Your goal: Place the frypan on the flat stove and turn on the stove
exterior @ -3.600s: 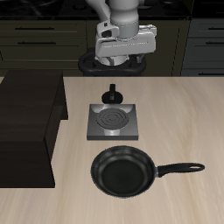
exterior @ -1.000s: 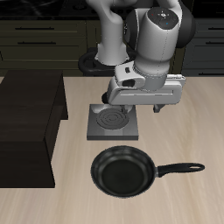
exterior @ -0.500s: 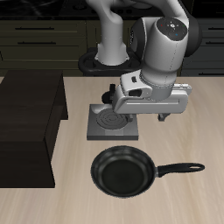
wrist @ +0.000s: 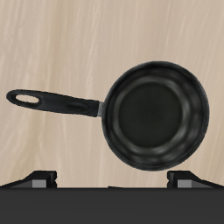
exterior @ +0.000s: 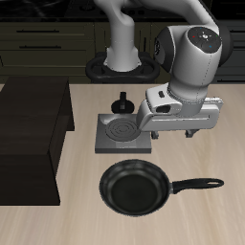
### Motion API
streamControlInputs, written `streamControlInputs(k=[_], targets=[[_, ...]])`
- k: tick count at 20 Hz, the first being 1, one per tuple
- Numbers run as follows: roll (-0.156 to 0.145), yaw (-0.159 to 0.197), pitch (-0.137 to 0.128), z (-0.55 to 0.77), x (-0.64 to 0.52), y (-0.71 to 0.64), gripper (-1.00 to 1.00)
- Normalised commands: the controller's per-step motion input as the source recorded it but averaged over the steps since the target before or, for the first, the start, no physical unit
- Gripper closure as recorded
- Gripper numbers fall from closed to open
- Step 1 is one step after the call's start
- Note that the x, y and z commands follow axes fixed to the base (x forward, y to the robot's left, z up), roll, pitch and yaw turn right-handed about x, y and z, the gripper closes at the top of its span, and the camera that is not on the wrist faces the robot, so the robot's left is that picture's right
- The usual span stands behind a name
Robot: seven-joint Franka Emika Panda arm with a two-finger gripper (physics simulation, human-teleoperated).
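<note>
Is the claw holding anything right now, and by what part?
Nothing. The claw is open above the table, and the frypan lies untouched below.

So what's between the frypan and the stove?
Nothing: the exterior view shows only a bare strip of table between the frypan and the stove.

1. Frypan (exterior: 134, 189): lower centre of the exterior frame, flat on the table (exterior: 211, 220), handle running out toward the right edge of the frame.
2. Flat stove (exterior: 124, 135): centre of frame, directly above the frypan, apart from it; knob (exterior: 122, 101) at its upper edge.
3. Cabinet block (exterior: 33, 139): left side of frame, beside the stove.
4. Gripper (exterior: 176, 132): centre-right, above the table, overlapping the stove's right edge, above the frypan handle.
5. Wrist view: frypan (wrist: 157, 113) on bare table, nothing in it.
</note>
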Motion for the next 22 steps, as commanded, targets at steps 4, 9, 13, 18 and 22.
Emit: streamControlInputs(k=[4, 9, 13, 18, 22], targets=[[0.013, 0.035, -0.033, -0.26, -0.04, 0.19, -1.0], [0.013, -0.01, 0.019, -0.25, 0.02, 0.0, -1.0], [0.017, -0.049, 0.015, -0.35, 0.03, -0.04, -1.0], [0.03, -0.019, -0.029, -0.14, -0.08, 0.05, -1.0], [-0.005, 0.001, 0.003, -0.14, -0.02, -0.04, -1.0]])
